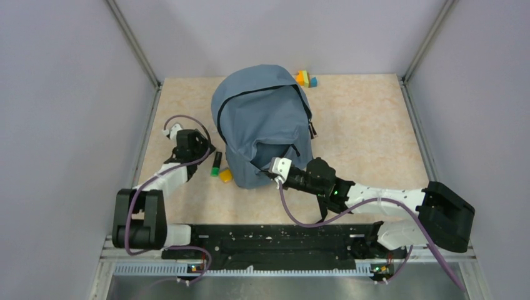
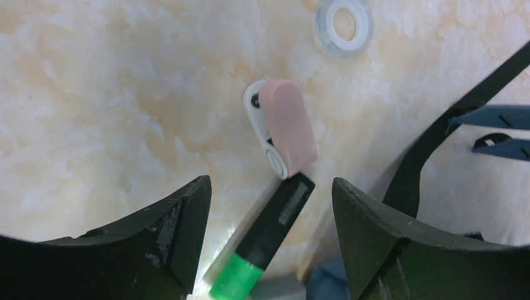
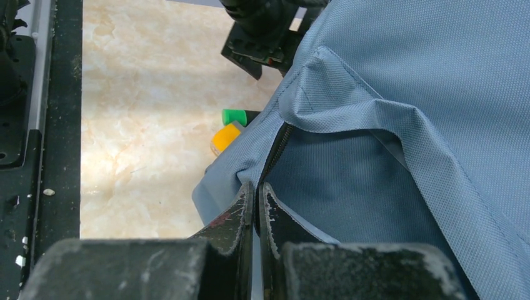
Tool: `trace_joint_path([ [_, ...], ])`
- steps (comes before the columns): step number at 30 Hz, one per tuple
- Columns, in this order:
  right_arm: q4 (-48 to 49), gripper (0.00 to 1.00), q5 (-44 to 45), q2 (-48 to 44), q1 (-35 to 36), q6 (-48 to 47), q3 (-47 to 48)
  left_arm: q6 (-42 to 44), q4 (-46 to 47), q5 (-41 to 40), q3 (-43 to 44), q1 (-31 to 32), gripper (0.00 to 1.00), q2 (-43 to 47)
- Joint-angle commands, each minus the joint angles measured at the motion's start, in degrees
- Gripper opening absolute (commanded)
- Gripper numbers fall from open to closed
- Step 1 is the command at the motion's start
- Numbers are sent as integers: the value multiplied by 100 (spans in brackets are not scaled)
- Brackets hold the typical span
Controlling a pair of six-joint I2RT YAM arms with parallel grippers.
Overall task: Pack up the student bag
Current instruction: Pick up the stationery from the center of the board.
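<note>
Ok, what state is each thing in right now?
bag: slumped on the table, fabric by its zip pinched
right gripper: jaws shut on bag
left gripper: jaws open over marker
marker: flat on table, not gripped
pink item: flat, by marker's end
tape roll: lying flat

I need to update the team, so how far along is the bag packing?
Early. Done: a zipper on the student bag looks open; its contents are hidden. In hand: the right gripper pinches the fabric by that opening, and the left gripper is open over the green-capped marker. Left: marker, yellow item, pink eraser, tape ring and coloured blocks all lie on the table.
</note>
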State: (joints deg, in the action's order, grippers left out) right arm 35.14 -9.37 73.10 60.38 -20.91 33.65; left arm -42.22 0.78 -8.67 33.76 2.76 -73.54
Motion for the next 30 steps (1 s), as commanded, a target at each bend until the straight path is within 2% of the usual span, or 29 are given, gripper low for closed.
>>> trace_joint_path([
  [1,187,0,-266,-138,123,125,-34,-178,823,24,483,-91,75,-665],
  [6,221,0,-320,-126,127,142,-46,-77,887,-21,819,-92,74,-1220],
  [9,242,0,-322,-107,125,142,-60,140,332,-67,1228,-91,73,-1532],
  [12,257,0,-390,-80,123,180,-60,147,232,-430,1297,-92,68,-1715],
  [16,271,0,-424,-60,123,225,-56,134,441,-541,1127,-92,55,-1858],
  [23,252,38,-400,-68,128,260,-34,143,369,-269,1267,-91,32,-2052],
  [26,247,47,-416,-134,124,279,-43,161,269,-409,1225,-91,23,-1956],
  [30,191,54,-437,-320,123,381,-42,124,345,-490,974,-92,0,-1690],
])
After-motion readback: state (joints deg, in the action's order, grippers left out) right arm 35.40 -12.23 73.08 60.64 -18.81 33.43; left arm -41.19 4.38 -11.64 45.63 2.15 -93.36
